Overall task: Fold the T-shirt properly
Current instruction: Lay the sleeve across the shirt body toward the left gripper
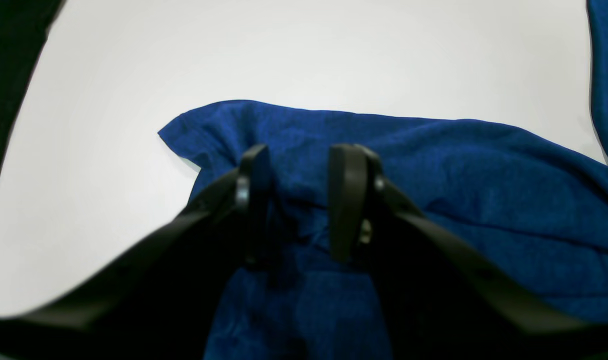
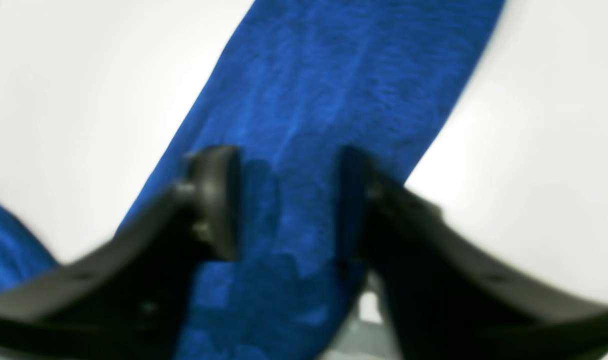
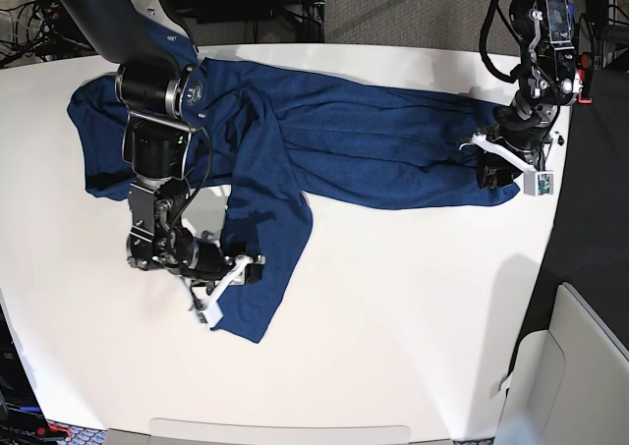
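L end effector (image 1: 296,200) and R end effector (image 2: 284,200) spread astride T-shirt (image 3: 344,140), prob. ungripped; pinch deep before lifting.

left hand (image 1: 296,200) raised, fingers parted; right hand (image 2: 286,200) low, fingers parted, arm bent downward.

Robotics lab or test room. Evidence: white work table (image 3: 393,298) bearing two black robot arms; tangled cables (image 3: 25,18) behind it; grey carpet floor (image 3: 413,8) beyond.
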Controlling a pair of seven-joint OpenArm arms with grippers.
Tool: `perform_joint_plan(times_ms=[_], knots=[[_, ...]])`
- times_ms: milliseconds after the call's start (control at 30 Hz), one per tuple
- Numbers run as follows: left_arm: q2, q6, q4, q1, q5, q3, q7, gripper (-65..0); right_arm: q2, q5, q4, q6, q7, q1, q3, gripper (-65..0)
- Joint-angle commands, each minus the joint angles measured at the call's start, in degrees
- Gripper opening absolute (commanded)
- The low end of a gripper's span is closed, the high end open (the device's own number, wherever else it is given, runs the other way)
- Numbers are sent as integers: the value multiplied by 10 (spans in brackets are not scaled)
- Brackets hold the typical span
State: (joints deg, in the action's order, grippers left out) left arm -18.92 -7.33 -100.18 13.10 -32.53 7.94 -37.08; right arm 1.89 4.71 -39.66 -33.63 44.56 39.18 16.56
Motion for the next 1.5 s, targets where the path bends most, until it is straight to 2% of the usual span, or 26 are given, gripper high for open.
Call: perform_joint_plan(times_ms=[0, 67, 133, 233, 267, 367, 433, 633, 800, 900, 1100, 1233, 1467], knots=[[-7, -2, -11, -7, -4, 5, 17, -454, 12, -7, -2, -4, 34, 6, -9, -486], [-7, -2, -11, -7, -4, 5, 18, -454, 28, -7, -4, -5, 51, 4, -11, -589], [-7, -2, -11, -8, -4, 5, 20, -454, 39, -7, -5, -10, 67, 4, -11, -649], [-6, -2, -11, -8, -4, 32, 20, -454, 60, -6, -36, -63, 91, -11, -11, -644], [-4, -2, -11, -8, -4, 45, 20, -454, 69, -6, -57, -64, 106, -17, -12, -644], [13, -2, -11, -8, -4, 78, 18, -454, 71, -6, -123, -64, 157, -39, -15, -644], [14, -2, -11, -8, -4, 86, 16, -454, 71, 4, -171, -64, 190, -56, -40, -644], [14, -2, -11, -4, -4, 88, 16, -454, 71, 216, -322, -64, 227, -117, -230, -644], [14, -2, -11, -3, -4, 88, 16, -454, 71, 323, -351, -64, 224, -136, -314, -644], [14, -2, -11, -3, -4, 89, 16, -454, 71, 367, -351, -64, 223, -138, -352, -644], [13, -2, -11, 8, -4, 90, 20, -454, 71, 383, -349, -64, 227, -141, -396, -644], [14, -2, -11, 8, -4, 90, 20, -454, 71, 416, -348, -64, 227, -141, -445, -644], [14, -2, -11, 8, -4, 90, 20, -454, 71, 418, -355, -64, 227, -123, -530, -643]])
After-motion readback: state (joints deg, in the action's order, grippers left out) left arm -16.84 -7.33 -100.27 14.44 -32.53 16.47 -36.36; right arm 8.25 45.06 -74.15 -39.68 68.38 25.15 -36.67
